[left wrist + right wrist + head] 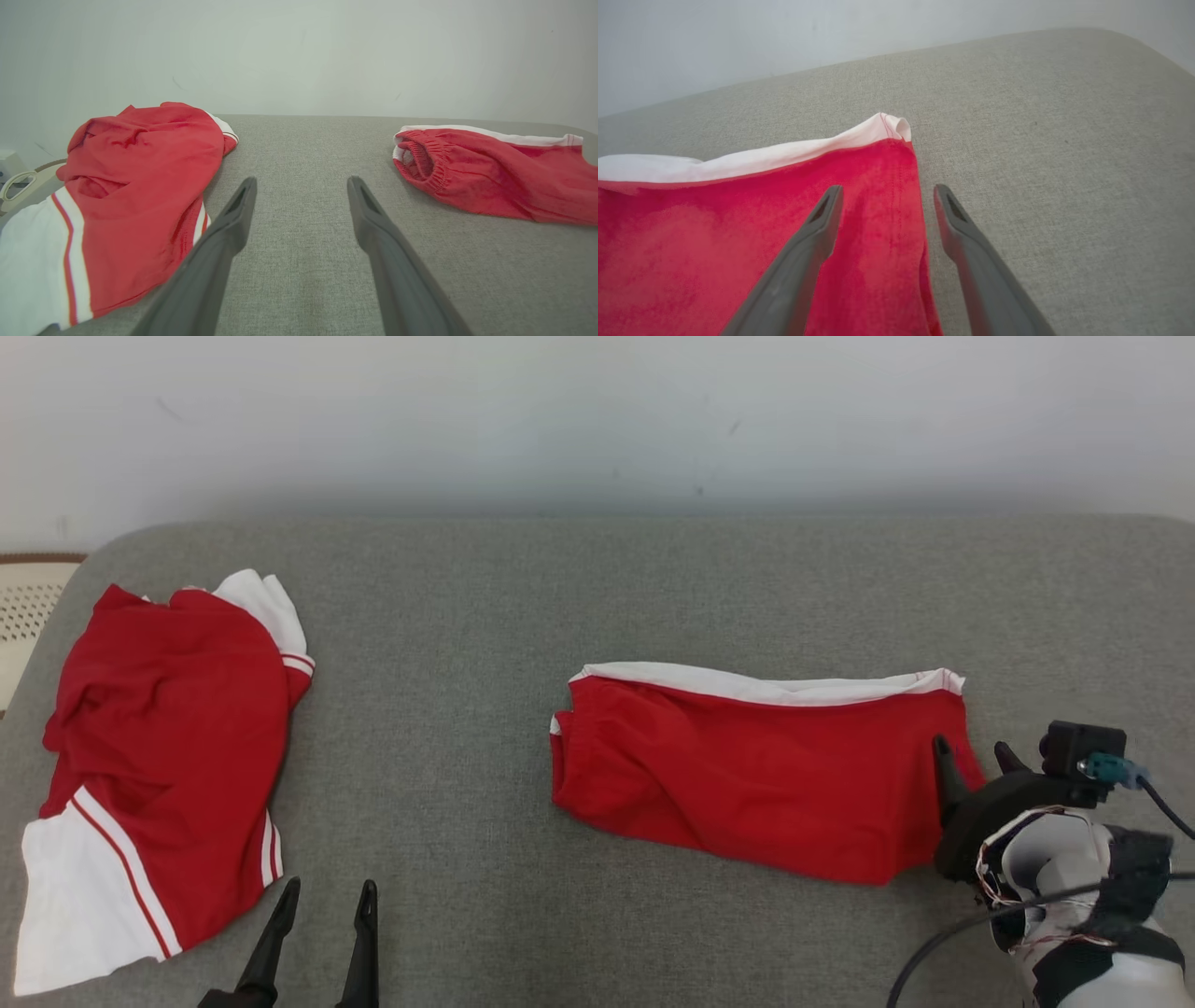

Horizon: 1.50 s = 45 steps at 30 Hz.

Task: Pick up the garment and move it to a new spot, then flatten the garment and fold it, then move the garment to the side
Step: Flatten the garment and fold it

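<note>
A folded red garment [747, 784] and a crumpled red-and-white garment [159, 747] lie well apart on a grey fabric-covered tabletop [448, 709].

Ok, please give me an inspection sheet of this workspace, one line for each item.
Surface: grey fabric surface, bare between garments.
Job's things: folded red garment with white band, centre-right; crumpled red and white garment, left, apart.
Clutter: nothing seen.
Grippers: left gripper open over bare fabric; right gripper open, fingers either side of folded garment's right edge.
Cables: black cable beside right arm.
Surroundings: pale wall behind; beige perforated object far left.
</note>
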Available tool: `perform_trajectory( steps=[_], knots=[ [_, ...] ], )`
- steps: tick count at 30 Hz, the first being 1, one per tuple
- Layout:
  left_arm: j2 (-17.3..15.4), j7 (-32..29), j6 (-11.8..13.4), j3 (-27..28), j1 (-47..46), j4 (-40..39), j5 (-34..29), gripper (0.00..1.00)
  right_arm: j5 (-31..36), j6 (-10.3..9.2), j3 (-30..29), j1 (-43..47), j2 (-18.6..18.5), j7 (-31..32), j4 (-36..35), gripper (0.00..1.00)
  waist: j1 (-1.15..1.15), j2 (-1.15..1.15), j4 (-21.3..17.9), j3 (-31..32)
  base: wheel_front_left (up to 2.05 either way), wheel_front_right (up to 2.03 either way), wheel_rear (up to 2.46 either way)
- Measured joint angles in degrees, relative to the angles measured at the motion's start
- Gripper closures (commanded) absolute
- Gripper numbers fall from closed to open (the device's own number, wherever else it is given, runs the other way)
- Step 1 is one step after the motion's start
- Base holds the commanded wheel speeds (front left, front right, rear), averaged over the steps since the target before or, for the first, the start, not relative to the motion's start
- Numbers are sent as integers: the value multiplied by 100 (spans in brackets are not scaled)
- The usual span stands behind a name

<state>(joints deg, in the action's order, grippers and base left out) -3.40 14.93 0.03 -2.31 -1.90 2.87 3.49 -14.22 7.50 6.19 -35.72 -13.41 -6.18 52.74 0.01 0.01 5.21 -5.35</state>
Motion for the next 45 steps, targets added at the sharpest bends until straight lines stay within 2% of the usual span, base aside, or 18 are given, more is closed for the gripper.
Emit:
perform_trajectory(
  steps=[8, 14, 15, 16, 18, 25, 36, 40, 45],
  knots=[
    [11, 0, -44, -44, -222, 62, 0, 0, 25, 0, 0, -595, -148, 162, 1203, 0, 0, 0, 120, -257, 0, 0, 0],
    [15, 0, -45, -31, -271, 80, 0, 0, -35, -2, 87, -840, -23, 12, 1534, 0, 0, -1, 166, -383, 0, 0, 0],
    [16, 0, -46, -29, -277, 86, 0, 0, -70, -2, 116, -857, -14, 11, 1562, 7, 0, 0, 168, -397, 0, 0, 0],
    [16, 0, -47, -26, -283, 92, -1, 0, -108, -4, 156, -878, -2, 12, 1592, 46, 0, -1, 171, -408, 0, 0, 0],
    [21, 0, -51, -32, -314, 110, -1, 0, -189, -5, 236, -921, 24, 9, 1633, 97, -1, -1, 183, -421, 0, 0, 0],
    [24, 0, -76, -24, -338, 192, -9, 0, -408, 3, 471, -907, -7, -247, 1697, 100, -1, -1, 196, -351, 0, 0, 0],
    [27, 0, -80, 52, -175, 210, 10, 0, -716, 2, 824, -704, -584, -392, 1674, 100, -1, -1, 29, -57, 0, 0, 0],
    [33, 0, -88, 46, -148, 205, 36, 0, -1035, 2, 1004, -683, -593, -365, 1396, 100, -1, -1, -82, 26, 0, 0, 0],
    [38, 0, -93, 46, -59, 223, 77, 0, -1724, 2, 1405, -538, -467, -191, 658, 100, -1, -1, -188, 139, 0, 0, 0]
  ],
)
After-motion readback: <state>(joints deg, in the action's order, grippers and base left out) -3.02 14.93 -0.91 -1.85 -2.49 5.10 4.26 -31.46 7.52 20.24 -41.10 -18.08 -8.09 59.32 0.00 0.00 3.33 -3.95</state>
